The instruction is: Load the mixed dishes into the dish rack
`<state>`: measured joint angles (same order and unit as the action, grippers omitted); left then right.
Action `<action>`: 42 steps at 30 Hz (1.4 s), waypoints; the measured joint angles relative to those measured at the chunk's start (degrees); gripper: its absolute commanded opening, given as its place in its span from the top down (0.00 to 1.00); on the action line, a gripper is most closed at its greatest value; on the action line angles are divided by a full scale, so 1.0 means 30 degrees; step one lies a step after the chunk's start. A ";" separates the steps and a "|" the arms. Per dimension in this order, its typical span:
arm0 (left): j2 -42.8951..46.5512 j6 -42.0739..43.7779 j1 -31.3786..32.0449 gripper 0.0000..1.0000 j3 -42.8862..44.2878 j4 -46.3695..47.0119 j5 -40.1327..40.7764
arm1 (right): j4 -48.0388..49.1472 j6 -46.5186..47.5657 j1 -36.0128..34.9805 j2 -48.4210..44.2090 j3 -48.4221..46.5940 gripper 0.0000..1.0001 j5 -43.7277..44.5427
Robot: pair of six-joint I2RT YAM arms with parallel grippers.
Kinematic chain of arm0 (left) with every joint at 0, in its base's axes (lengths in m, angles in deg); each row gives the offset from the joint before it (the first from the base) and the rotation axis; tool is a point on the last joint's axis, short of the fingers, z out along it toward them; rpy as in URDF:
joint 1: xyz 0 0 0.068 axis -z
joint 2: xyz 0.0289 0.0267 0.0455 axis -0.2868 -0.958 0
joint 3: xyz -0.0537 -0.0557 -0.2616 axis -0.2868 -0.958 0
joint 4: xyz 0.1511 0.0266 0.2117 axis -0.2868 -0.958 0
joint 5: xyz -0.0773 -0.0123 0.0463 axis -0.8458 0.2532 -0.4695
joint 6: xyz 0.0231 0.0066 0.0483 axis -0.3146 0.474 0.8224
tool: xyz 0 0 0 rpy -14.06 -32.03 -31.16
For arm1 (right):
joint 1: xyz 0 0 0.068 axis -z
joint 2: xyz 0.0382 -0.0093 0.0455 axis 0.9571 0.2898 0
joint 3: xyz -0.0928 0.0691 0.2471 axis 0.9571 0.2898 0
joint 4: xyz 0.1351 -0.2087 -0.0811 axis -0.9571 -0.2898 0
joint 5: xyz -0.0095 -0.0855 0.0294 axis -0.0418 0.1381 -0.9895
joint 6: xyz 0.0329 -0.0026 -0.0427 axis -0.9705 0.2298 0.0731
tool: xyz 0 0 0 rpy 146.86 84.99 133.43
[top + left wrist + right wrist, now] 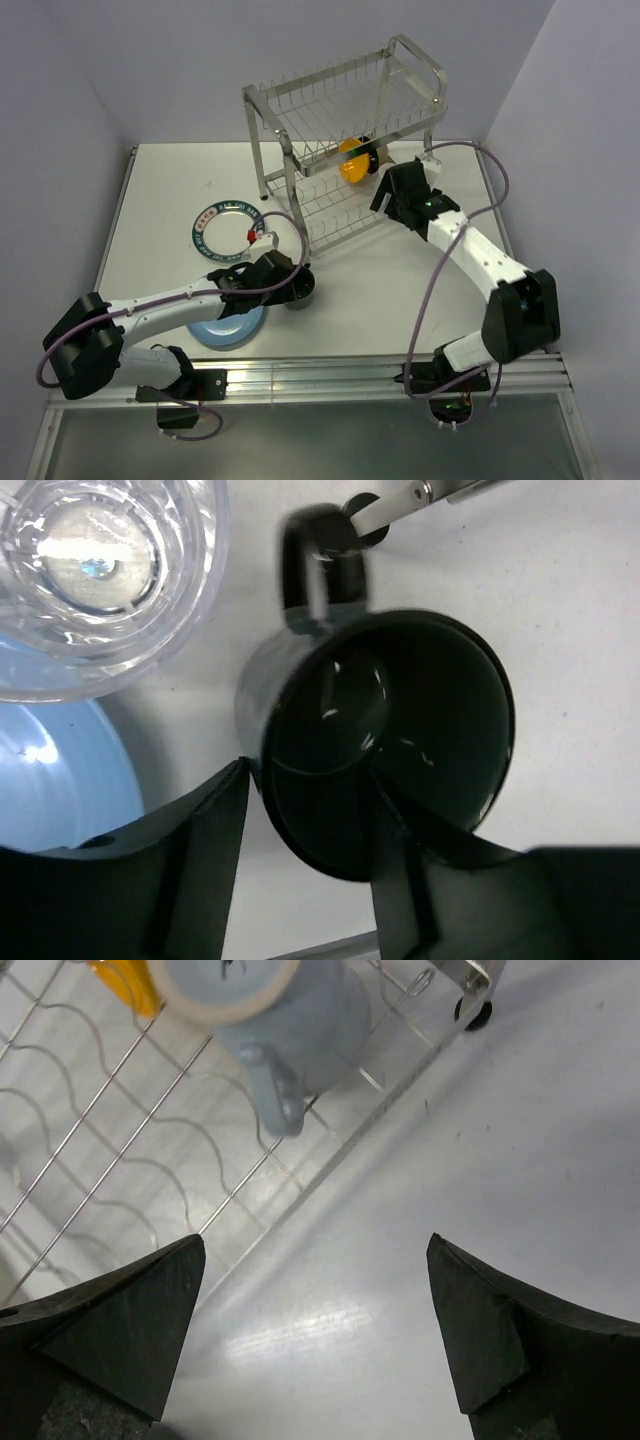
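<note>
Top: dark mug (300, 292) stands on the table (160, 200), near the dish rack (345, 150).
Left wrist: left gripper (310, 810) straddles the mug wall, jaws half-wide, not yet pinched. Mug looks rigid, glossy and probably slippery, so grip the wall.
Right wrist: right gripper (315, 1290) is wide and empty, near the racked pale grey-blue mug (290, 1020).

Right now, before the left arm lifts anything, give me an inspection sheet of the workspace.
Surface: white table, dishes grouped at its left front.
Job's things: dish rack at the far side, with the orange bowl and pale grey-blue mug on its lower tier. The patterned plate, light blue plate, clear glass and dark mug are on the table.
Clutter: nothing seen.
Grippers: left gripper straddles the dark mug's rim, grip unclear. Right gripper is open and empty beside the rack's lower tier.
Cables: purple cables loop along both arms.
Surroundings: plain walls on three sides.
</note>
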<state>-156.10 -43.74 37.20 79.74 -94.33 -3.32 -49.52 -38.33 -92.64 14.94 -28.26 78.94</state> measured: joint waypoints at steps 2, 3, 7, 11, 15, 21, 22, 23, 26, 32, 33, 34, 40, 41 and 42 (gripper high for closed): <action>-0.0357 0.0080 -0.0029 0.72 0.0051 0.0182 0.0131 | -0.0124 -0.0415 -0.0517 -0.1610 0.1013 0.01 0.0051; -0.0597 0.0007 -0.0080 0.81 0.0109 0.0357 0.0080 | -0.0335 -0.0605 -0.0882 -0.2295 0.1384 0.01 0.0058; -0.1902 0.0277 -0.0007 1.00 0.0954 0.0605 -0.0510 | -0.1166 -0.1421 -0.2667 -0.4976 0.2652 0.01 0.0335; -0.1887 0.0517 -0.0058 1.00 0.0903 0.0925 -0.1741 | -0.2696 -0.2018 -0.4422 -0.8109 0.3359 0.01 0.0532; 0.0474 0.0758 -0.0051 1.00 -0.0313 0.1035 -0.4233 | -0.3912 -0.2157 -0.5151 -1.1526 0.3402 0.01 0.0000; 0.5960 0.1166 -0.0051 1.00 -0.1515 0.4029 -0.8867 | -0.4218 -0.1851 -0.5173 -1.6254 0.4379 0.02 -0.3257; 0.6674 0.1100 -0.0051 1.00 -0.1727 0.4838 -0.9697 | -0.4051 -0.1749 -0.5173 -1.6670 0.4626 0.02 -0.4080; 0.7344 0.1020 -0.0051 1.00 -0.1945 0.5741 -1.0666 | -0.3767 -0.1661 -0.5173 -1.7048 0.4940 0.03 -0.4954; 0.7941 0.0437 -0.0044 1.00 -0.2310 0.7781 -1.3049 | -0.3155 -0.1311 -0.5173 -1.7886 0.5916 0.04 -0.8043; 0.7956 -0.1821 -0.0015 1.00 -0.4189 1.1293 -1.6305 | -0.1712 -0.0831 -0.5173 -1.8615 0.6251 0.06 -1.2458; 0.7949 -0.2200 -0.0015 1.00 -0.4561 1.1861 -1.6589 | -0.1341 -0.0889 -0.5180 -1.8863 0.6346 0.06 -1.2947; 0.7949 -0.2710 -0.0015 1.00 -0.4998 1.2517 -1.6888 | -0.0889 -0.0962 -0.5180 -1.9198 0.6513 0.07 -1.3413; 0.6972 -0.5377 -0.0015 1.00 -0.6237 1.6997 -1.7886 | 0.1945 -0.2106 -0.5180 -2.0531 0.7300 0.11 -1.5919; 0.6681 -0.5756 -0.0015 1.00 -0.6273 1.7711 -1.7966 | 0.2302 -0.2280 -0.5180 -2.0538 0.7417 0.12 -1.6218; 0.6390 -0.6156 -0.0015 1.00 -0.6288 1.8455 -1.8061 | 0.2645 -0.2455 -0.5180 -2.0516 0.7584 0.14 -1.6487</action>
<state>-136.93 -62.21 37.15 60.87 -38.96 -57.50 -41.59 -45.70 -108.18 -46.61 -5.51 29.48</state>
